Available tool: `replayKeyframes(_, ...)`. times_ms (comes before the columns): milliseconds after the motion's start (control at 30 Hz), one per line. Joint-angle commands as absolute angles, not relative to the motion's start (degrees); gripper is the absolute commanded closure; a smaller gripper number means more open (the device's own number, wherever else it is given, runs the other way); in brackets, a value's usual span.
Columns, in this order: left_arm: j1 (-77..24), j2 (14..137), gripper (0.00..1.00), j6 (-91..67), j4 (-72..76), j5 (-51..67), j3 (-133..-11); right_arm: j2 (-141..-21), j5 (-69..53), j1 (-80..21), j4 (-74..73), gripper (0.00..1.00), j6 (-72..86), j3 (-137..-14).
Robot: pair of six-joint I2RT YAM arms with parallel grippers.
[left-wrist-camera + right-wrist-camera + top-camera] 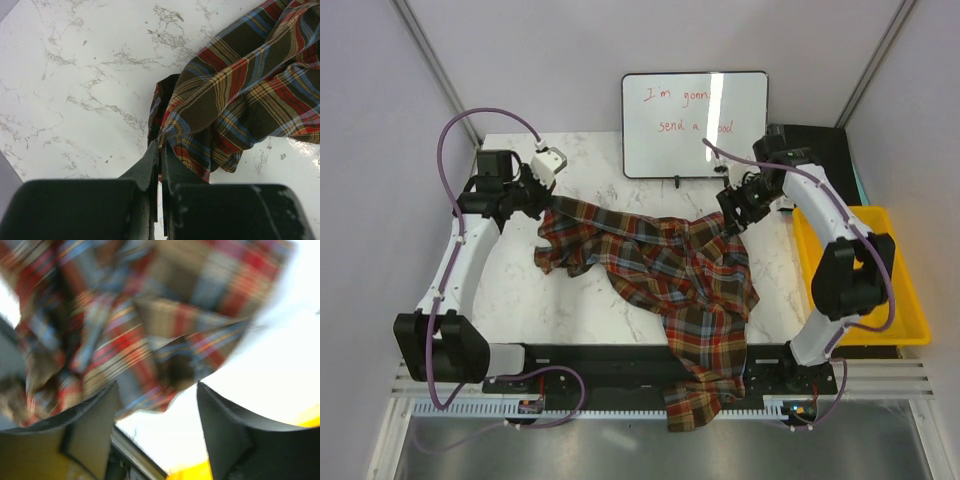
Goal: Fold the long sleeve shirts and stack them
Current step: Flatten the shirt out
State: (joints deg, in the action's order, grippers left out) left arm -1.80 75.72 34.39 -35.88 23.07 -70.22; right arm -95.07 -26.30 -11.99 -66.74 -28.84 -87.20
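A brown, red and blue plaid long sleeve shirt (670,275) lies crumpled across the marble table, one part hanging over the near edge. My left gripper (542,200) is at the shirt's far left corner, shut on a fold of the shirt (225,95); its jaws (160,147) pinch the cloth edge. My right gripper (735,215) is at the shirt's far right corner, open, with blurred plaid cloth (125,330) just beyond its fingertips (107,395). Only one shirt shows.
A yellow plastic bin (910,300) stands at the table's right edge. A small whiteboard (695,122) with red writing stands at the back. White marble table (520,290) shows left of the shirt.
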Motion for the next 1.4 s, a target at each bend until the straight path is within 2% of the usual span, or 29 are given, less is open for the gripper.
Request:
replayKeyframes(0, -1.1, 76.4, 0.98, 31.1, -35.1, 25.0, -71.9, -103.1, -27.0, -8.5, -56.7, 0.32, -15.7, -91.5)
replayKeyframes(133, -0.7, 76.6, 0.98, 30.9, -35.1, 25.1, -71.8, -108.3, -22.6, -8.2, -50.4, 0.31, -8.3, -95.1)
replayKeyframes(267, -0.4, 76.6, 0.98, 30.6, -35.1, 25.2, -71.3, -115.6, -21.9, -6.6, -49.0, 0.26, -6.2, -98.3)
replayKeyframes(467, -0.1, 77.0, 0.98, 29.8, -34.9, 26.0, -70.9, -119.0, -25.8, -6.3, -46.1, 0.16, -3.7, -95.2)
replayKeyframes(533, -0.1, 77.2, 0.98, 29.4, -34.7, 26.5, -70.9, -119.4, -26.5, -6.4, -45.7, 0.16, -4.0, -93.1)
replayKeyframes(667, -0.1, 76.9, 0.98, 29.0, -34.5, 26.6, -70.7, -116.8, -32.8, -6.4, -45.7, 0.36, -5.1, -89.9)
replayKeyframes(700, -0.1, 76.7, 0.98, 28.9, -34.5, 26.6, -70.5, -116.0, -38.4, -6.3, -45.7, 0.40, -4.9, -89.0)
replayKeyframes(733, -0.1, 76.0, 0.98, 28.7, -34.5, 26.9, -70.1, -114.3, -41.0, -6.3, -45.9, 0.51, -4.9, -88.7)
replayKeyframes(767, -0.1, 75.5, 0.98, 28.6, -34.5, 27.1, -69.9, -113.1, -42.7, -6.3, -45.8, 0.80, -4.7, -88.4)
replayKeyframes(800, -0.1, 74.8, 0.98, 28.0, -34.5, 27.1, -69.7, -111.6, -45.4, -6.2, -45.7, 0.96, -5.4, -88.2)
replayKeyframes(833, -0.1, 73.2, 0.98, 27.6, -34.5, 27.2, -69.9, -108.2, -44.7, -6.2, -45.4, 1.00, -5.3, -88.2)
replayKeyframes(967, 2.5, 67.5, 0.98, 26.4, -35.9, 27.4, -72.9, -95.4, -43.3, -2.2, -41.2, 1.00, -2.0, -89.6)
replayKeyframes(1100, 2.7, 62.3, 0.98, 25.0, -35.9, 25.8, -79.0, -81.2, -38.3, 2.6, -36.0, 1.00, 1.8, -96.1)
replayKeyframes(1367, 2.6, 57.8, 0.98, 21.0, -34.6, 23.6, -98.8, -68.5, -22.6, 3.4, -30.9, 1.00, 4.9, -112.0)
